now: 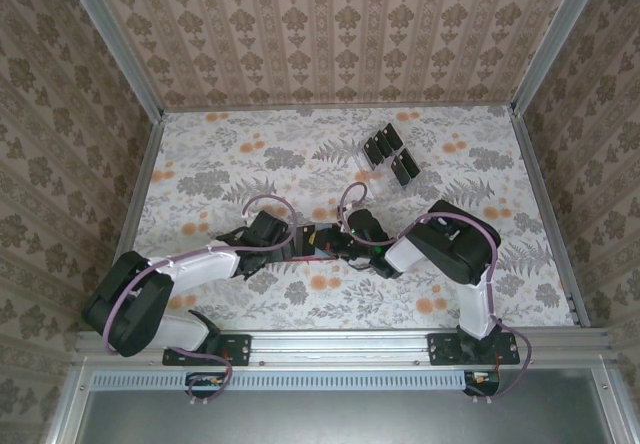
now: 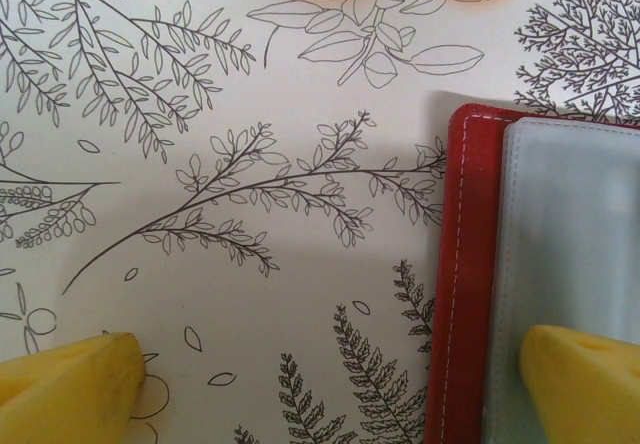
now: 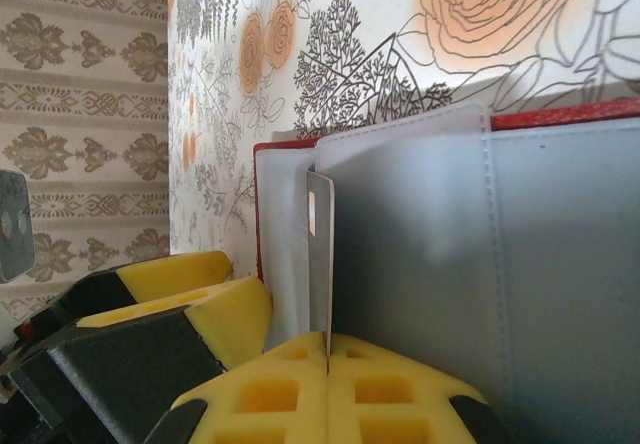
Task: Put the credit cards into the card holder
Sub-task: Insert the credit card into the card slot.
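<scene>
Red stitched card holder point(image 2: 462, 264), right jaws pinching thin card point(image 3: 320, 264), left jaws spread wide

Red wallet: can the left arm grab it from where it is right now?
Probably yes. The left gripper is open, and the wallet has its edge between the fingers: one over its grey inside, the other over the bare table. Nothing seems to block it.

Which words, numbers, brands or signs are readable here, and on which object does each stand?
None can be read. The red wallet shows only stitching, the card in the right claw only a small pale slot, and the far black cards are too small to tell.
</scene>
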You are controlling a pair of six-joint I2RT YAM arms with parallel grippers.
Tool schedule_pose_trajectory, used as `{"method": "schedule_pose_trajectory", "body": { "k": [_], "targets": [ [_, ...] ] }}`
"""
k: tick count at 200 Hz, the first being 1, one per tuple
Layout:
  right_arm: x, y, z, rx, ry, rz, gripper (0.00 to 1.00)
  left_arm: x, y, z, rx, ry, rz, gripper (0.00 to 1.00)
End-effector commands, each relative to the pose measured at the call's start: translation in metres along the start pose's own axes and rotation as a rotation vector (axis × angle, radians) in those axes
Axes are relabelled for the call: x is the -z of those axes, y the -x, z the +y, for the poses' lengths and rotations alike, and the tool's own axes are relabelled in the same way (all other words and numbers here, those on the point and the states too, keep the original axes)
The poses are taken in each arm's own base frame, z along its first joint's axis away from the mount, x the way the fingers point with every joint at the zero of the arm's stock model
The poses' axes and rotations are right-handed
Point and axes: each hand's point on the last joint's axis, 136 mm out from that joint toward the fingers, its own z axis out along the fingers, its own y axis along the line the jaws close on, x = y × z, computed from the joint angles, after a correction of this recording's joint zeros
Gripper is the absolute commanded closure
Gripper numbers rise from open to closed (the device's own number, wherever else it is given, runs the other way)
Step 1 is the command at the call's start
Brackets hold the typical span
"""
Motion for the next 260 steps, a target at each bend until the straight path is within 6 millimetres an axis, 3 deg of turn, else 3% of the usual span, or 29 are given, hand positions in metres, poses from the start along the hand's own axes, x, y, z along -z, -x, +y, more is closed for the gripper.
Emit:
{"method": "schedule_pose_trajectory", "body": {
  "k": [1,51,92,123,146,192,233,260],
  "targets": [
    [-0.007,-0.02,-0.032,-0.045,-0.107,0.077,1.0,-0.005,-0.026,0.019,-0.01,0.067,0.088,0.0],
    [-0.01,-0.023,-0.035,-0.038,-0.157,0.108,1.0,0.004,-0.013,0.011,-0.007,0.038,0.057,0.0],
    [-0.001,-0.019,-0.026,0.011,-0.219,0.127,0.64,0.015,0.004,0.012,0.011,0.032,0.017,0.0],
    [0.003,-0.013,-0.01,0.066,-0.248,0.146,0.44,0.02,0.013,0.02,0.034,0.033,0.001,0.0],
    [0.008,-0.008,0.0,0.115,-0.284,0.161,0.39,0.023,0.016,0.027,0.045,0.042,-0.005,0.0],
    [0.021,0.007,0.004,0.239,-0.44,0.179,0.43,0.019,0.015,0.037,0.064,0.063,0.005,0.0],
    [0.02,0.015,-0.002,0.338,-0.559,0.211,0.71,0.009,0.013,0.041,0.066,0.082,0.028,0.0],
    [0.012,0.014,-0.006,0.354,-0.582,0.233,0.81,0.004,0.011,0.042,0.066,0.089,0.039,0.0]
  ]
}}
